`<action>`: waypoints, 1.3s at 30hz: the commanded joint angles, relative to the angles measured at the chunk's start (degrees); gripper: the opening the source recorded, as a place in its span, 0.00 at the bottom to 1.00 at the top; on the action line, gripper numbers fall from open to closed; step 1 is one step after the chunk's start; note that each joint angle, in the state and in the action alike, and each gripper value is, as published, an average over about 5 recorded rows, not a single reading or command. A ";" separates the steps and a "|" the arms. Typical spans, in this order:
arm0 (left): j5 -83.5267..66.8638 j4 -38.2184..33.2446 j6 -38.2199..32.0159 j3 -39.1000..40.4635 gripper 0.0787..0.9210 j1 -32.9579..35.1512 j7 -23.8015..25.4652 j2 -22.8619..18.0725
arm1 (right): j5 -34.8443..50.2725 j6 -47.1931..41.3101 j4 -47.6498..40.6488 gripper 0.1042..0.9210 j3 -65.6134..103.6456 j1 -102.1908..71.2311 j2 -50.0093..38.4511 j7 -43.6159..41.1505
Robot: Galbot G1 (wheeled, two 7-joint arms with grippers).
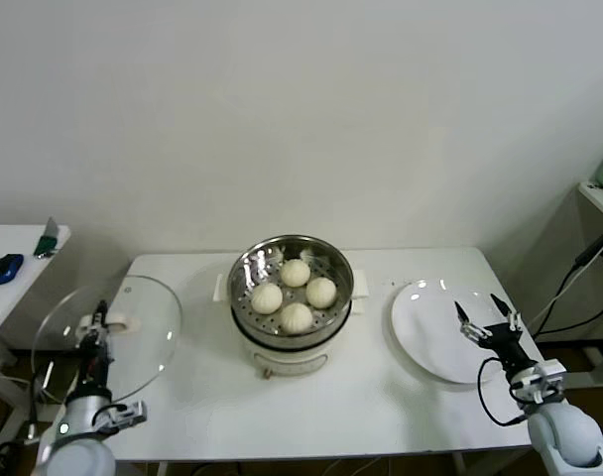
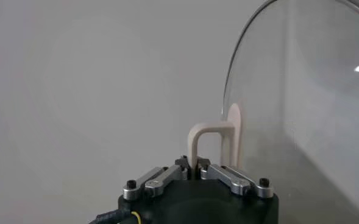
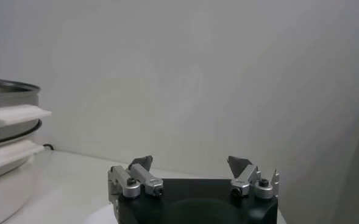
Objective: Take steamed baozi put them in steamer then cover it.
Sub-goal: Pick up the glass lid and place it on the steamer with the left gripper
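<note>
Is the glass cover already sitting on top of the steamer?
No, the cover is held by its handle in the left gripper over the table's left edge, and the steamer stands open with four baozi inside.

Four baozi (image 1: 295, 294) in steamer (image 1: 248, 272) — glass cover (image 1: 143, 322) off

A big white desk (image 1: 381, 397) stands in front of a plain white wall (image 1: 301, 109). On the desk's right side lies a flat, round white plate (image 1: 430, 347). To the far left is another small white desk (image 1: 14, 278). A blue thing (image 1: 6, 268) sits on it, with a small green thing (image 1: 48, 241) near it. On the far right, black cables (image 1: 579, 288) hang down beside a shelf (image 1: 601, 198).
</note>
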 commanded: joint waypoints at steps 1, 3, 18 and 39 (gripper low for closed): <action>-3.39 -17.75 14.24 4.23 0.08 2.43 2.72 8.72 | -0.85 0.22 -3.21 0.88 -3.10 3.71 -0.96 0.07; -6.12 -17.56 16.94 7.82 0.08 -0.50 3.75 13.09 | -1.19 0.24 -3.81 0.88 -3.91 4.63 -0.96 0.06; -0.91 -11.36 27.07 39.12 0.08 -30.75 23.89 13.29 | -4.23 0.81 -8.85 0.88 -5.40 8.14 0.96 -0.12; 6.16 4.54 27.07 48.52 0.08 -39.67 27.73 -9.33 | -4.51 1.24 -9.50 0.88 -0.31 5.85 0.52 -0.43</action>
